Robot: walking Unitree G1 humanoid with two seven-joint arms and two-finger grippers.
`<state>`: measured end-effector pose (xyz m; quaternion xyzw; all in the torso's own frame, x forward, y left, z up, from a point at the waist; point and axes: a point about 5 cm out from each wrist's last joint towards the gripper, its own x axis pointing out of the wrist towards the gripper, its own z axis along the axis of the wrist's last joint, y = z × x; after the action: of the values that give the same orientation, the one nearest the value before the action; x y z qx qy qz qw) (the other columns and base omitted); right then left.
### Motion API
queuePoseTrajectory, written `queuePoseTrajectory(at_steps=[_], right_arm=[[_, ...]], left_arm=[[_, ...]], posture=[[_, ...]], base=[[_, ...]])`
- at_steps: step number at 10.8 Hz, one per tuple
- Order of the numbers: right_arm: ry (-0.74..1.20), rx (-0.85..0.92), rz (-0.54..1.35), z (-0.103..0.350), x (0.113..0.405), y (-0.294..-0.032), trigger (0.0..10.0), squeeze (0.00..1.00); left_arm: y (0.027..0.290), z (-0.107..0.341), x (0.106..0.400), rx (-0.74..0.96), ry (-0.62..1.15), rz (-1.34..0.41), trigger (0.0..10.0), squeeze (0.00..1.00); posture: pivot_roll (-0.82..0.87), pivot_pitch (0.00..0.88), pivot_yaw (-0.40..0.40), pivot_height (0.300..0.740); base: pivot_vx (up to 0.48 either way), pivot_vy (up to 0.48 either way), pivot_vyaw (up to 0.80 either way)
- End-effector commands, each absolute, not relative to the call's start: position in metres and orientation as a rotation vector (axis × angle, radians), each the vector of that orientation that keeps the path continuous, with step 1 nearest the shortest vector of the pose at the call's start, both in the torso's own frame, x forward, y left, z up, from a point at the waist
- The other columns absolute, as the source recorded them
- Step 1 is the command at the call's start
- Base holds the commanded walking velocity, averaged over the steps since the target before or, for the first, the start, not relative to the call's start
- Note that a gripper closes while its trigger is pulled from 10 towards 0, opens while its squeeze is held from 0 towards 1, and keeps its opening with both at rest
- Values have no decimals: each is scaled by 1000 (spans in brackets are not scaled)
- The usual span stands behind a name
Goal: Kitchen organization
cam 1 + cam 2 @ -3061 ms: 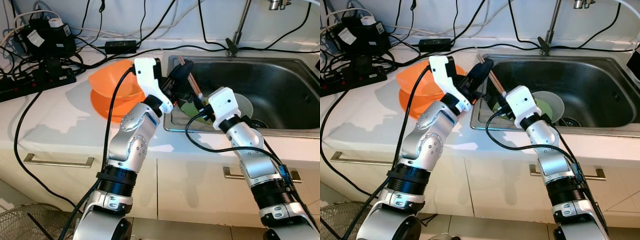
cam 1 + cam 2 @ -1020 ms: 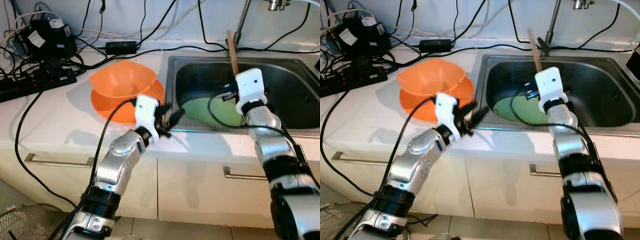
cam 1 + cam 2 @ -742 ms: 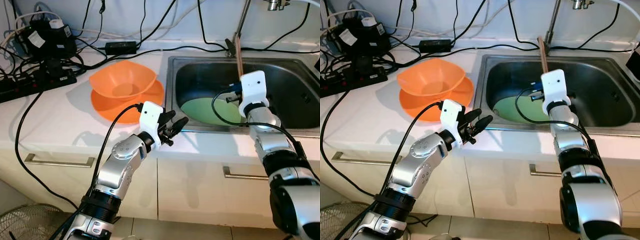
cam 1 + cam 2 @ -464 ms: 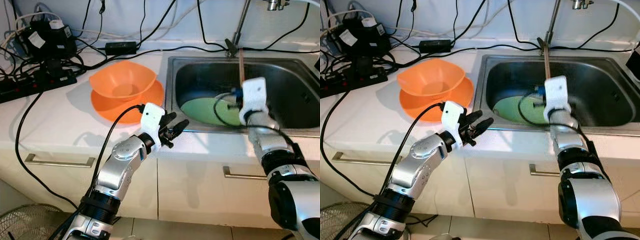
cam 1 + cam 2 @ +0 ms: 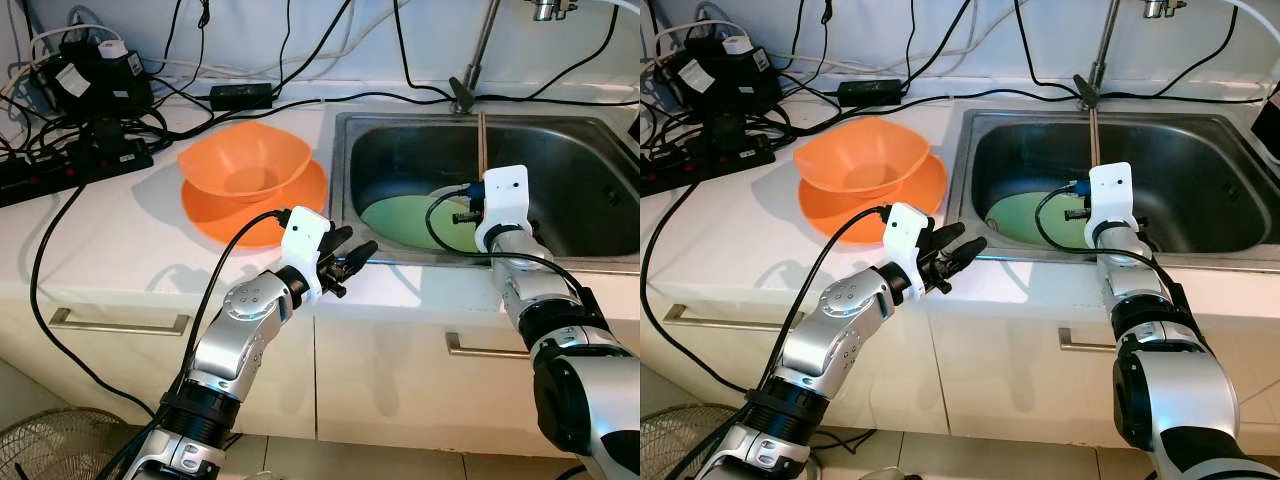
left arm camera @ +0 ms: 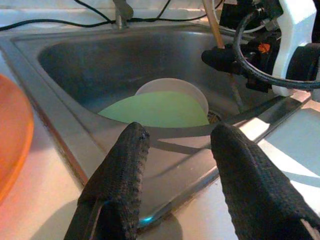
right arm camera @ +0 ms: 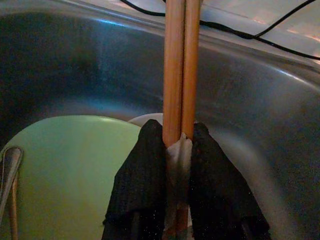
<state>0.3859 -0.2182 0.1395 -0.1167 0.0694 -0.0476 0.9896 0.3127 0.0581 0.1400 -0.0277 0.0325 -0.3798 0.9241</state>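
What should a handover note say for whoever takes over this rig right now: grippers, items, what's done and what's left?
Right gripper: shut on the pair of wooden chopsticks, held upright over the sink.
Left gripper: open and empty, at the counter's front edge beside the sink.
Items: green plate and a white bowl lie in the sink; orange bowl sits on an orange plate on the counter.
Done: chopsticks picked up.
Left: set the chopsticks down somewhere, then probably clear the plate and bowl from the sink.
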Motion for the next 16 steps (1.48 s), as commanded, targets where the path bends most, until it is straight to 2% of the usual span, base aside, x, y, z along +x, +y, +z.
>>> queuePoseTrajectory(at_steps=[1,5,6,12,13,14,16], right_arm=[[135,-215,-102,142,388,-215,10000,0],[155,-189,-117,133,385,-215,10000,0],[157,-183,-123,131,384,-215,10000,1000],[158,-180,-119,128,383,-214,10000,1000],[144,-189,-114,131,383,-212,10000,357],[109,-189,-114,135,385,-211,10000,0],[-8,-174,-116,152,388,-209,10000,0]], left_arm=[[60,141,312,-41,65,-773,10000,0],[58,139,309,-39,76,-797,10000,0],[57,138,308,-34,79,-806,10000,0],[53,137,307,-32,84,-827,10000,0],[52,137,306,-31,84,-829,10000,0],[51,137,306,-30,83,-832,10000,0],[50,137,307,-30,80,-832,10000,0]], posture=[[69,0,59,740],[65,0,68,740],[62,0,71,740],[59,0,72,740],[58,0,72,740],[57,0,71,740],[45,0,73,740]], base=[[0,0,0],[0,0,0],[0,0,0],[0,0,0],[0,0,0],[0,0,0],[0,0,0]])
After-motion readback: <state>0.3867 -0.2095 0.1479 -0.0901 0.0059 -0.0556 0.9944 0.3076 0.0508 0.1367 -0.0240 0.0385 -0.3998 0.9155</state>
